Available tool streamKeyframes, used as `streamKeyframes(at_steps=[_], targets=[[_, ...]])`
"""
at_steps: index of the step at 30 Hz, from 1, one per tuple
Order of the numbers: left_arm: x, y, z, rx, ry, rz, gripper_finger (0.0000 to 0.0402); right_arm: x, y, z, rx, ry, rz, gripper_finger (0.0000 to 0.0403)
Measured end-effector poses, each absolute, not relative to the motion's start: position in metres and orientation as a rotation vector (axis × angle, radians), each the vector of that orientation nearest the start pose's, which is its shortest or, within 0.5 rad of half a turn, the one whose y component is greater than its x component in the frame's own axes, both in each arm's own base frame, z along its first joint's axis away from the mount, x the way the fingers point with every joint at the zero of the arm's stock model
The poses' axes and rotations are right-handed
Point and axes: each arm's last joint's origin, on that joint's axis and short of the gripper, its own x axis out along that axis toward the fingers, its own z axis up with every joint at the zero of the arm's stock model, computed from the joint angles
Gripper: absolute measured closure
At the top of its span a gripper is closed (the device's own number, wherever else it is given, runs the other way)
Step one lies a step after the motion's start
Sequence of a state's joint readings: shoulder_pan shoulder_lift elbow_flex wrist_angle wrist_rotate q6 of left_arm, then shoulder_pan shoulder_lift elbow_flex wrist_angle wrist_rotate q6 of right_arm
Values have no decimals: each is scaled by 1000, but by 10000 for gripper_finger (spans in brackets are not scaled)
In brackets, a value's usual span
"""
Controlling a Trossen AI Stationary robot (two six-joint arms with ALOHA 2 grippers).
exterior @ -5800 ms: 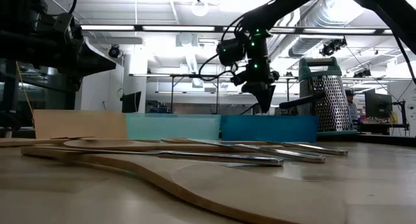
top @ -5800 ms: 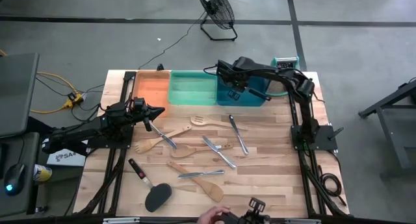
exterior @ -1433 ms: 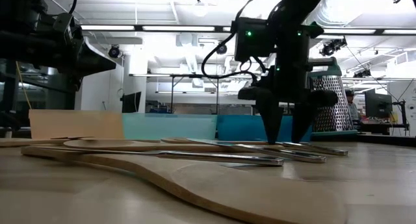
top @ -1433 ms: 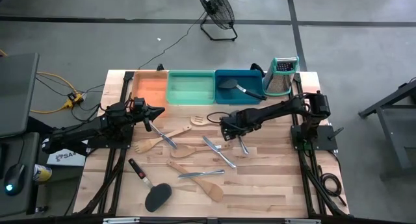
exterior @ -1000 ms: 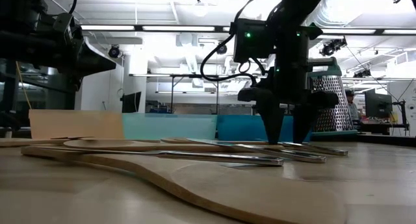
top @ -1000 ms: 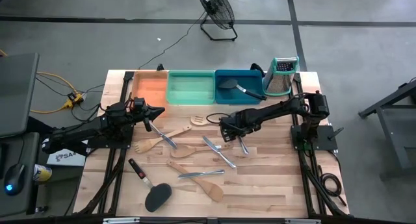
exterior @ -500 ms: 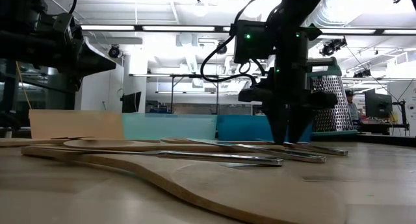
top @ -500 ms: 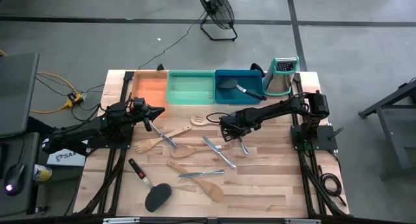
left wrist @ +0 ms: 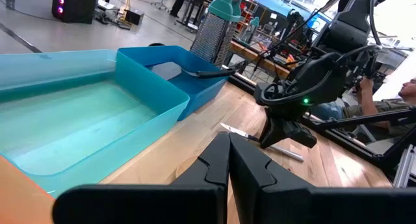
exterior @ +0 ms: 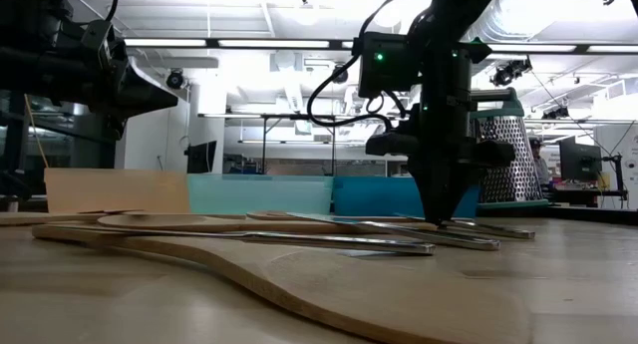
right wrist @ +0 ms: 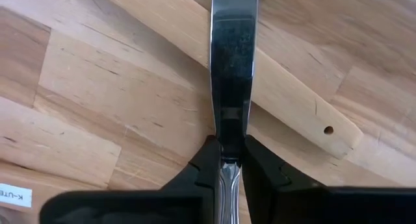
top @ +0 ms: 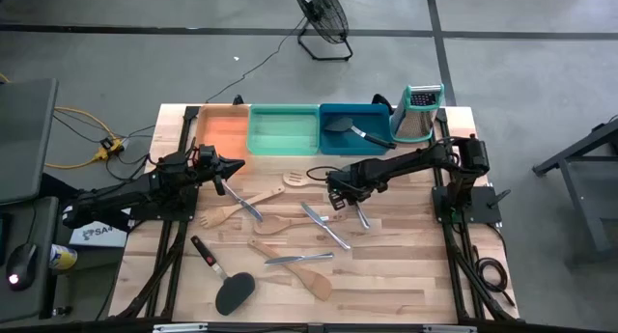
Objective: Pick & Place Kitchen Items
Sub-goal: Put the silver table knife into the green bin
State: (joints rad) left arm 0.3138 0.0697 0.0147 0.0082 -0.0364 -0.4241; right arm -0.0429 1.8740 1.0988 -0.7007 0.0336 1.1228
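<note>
My right gripper [top: 338, 200] stands at mid-table, pointing down, shut on a slim silver utensil [right wrist: 233, 68] that lies across a pale wooden handle [right wrist: 292, 100]. Around it lie wooden spoons and spatulas [top: 266, 225], more silver cutlery [top: 328, 232] and a black turner [top: 224, 285]. Another black turner [top: 350, 130] lies in the blue tray [top: 379, 145]. My left gripper [top: 235, 166] waits shut and level at the table's left side, holding nothing. My right gripper pinches the silver utensil by its two long edges, where the flat part narrows [right wrist: 229, 138], between its two fingers [right wrist: 207, 162]. The fingers come from above and lie across it. The utensil lies flat, its wide part resting over the wooden handle near that handle's holed end.
An orange tray [top: 222, 130], a green tray [top: 285, 130] and the blue tray stand in a row along the far edge. A steel grater [top: 418, 109] with a teal top stands at the far right. Bare wood shows at the near right [top: 406, 275].
My right gripper has come across and down to the cutlery and shut: its two fingers, spread apart a second ago, have come together on the silver utensil. The utensil has not left the table.
</note>
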Motion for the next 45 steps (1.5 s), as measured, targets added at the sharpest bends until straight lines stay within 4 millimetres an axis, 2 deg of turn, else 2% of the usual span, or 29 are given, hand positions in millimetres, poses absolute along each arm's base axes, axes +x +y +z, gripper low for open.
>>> streamKeyframes(at_steps=[21, 27, 37, 45], targets=[[96, 32, 164, -426, -28, 355, 396, 320, -15, 161, 921, 1233, -718, 371], [96, 32, 164, -426, -28, 355, 396, 314, -16, 193, 887, 1114, -665, 371], [96, 32, 164, -426, -28, 354, 396, 303, -19, 257, 789, 772, -545, 371], [96, 32, 164, -426, -28, 355, 396, 299, -21, 282, 693, 600, -525, 371]])
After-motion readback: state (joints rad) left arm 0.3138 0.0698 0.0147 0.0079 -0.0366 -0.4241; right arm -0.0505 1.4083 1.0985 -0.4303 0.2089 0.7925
